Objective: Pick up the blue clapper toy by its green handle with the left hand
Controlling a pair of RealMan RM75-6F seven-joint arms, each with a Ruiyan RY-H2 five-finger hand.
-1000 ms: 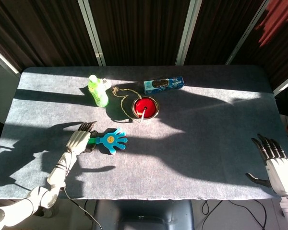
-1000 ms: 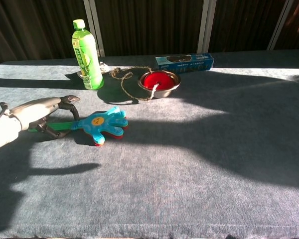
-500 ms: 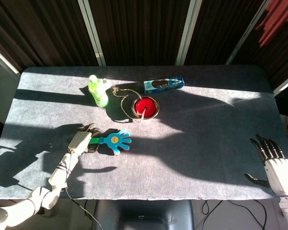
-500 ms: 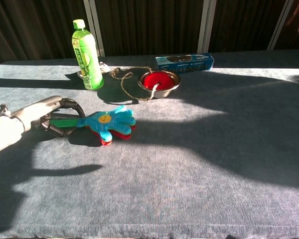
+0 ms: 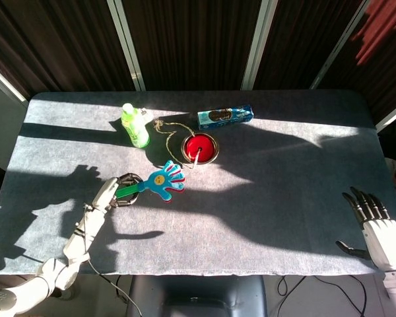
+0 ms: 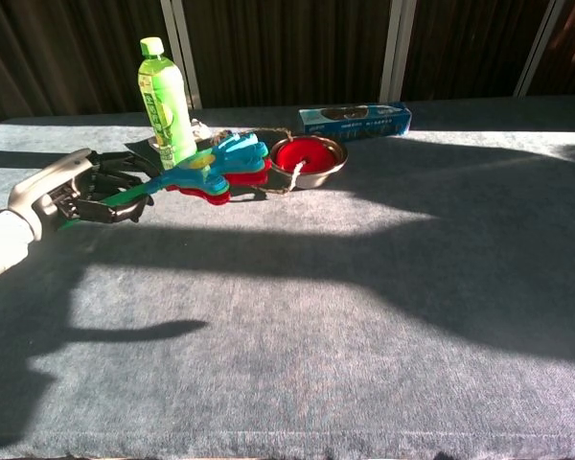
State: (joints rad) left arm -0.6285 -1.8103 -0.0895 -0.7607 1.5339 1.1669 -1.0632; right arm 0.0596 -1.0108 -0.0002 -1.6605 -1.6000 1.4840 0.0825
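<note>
The blue clapper toy [image 5: 165, 181] [image 6: 218, 163], shaped like a hand with red layers beneath, hangs in the air above the table. My left hand [image 5: 112, 192] [image 6: 72, 187] grips its green handle [image 5: 127, 191] [image 6: 125, 197], fingers curled around it. The clapper head points up and to the right, toward the red bowl. My right hand [image 5: 377, 228] hovers above the table's near right edge in the head view, fingers spread and holding nothing; the chest view does not show it.
A green bottle [image 5: 134, 125] [image 6: 168, 103] stands at the back left. A red bowl [image 5: 200, 147] [image 6: 309, 156] with a looped string [image 5: 166, 129] sits mid-table. A blue box [image 5: 225, 116] [image 6: 356, 119] lies behind it. The grey table [image 5: 264, 198] is half in shadow.
My left hand closed on the green handle and lifted the clapper off the table, swinging its head up and back toward the bowl. The right hand barely moved.
</note>
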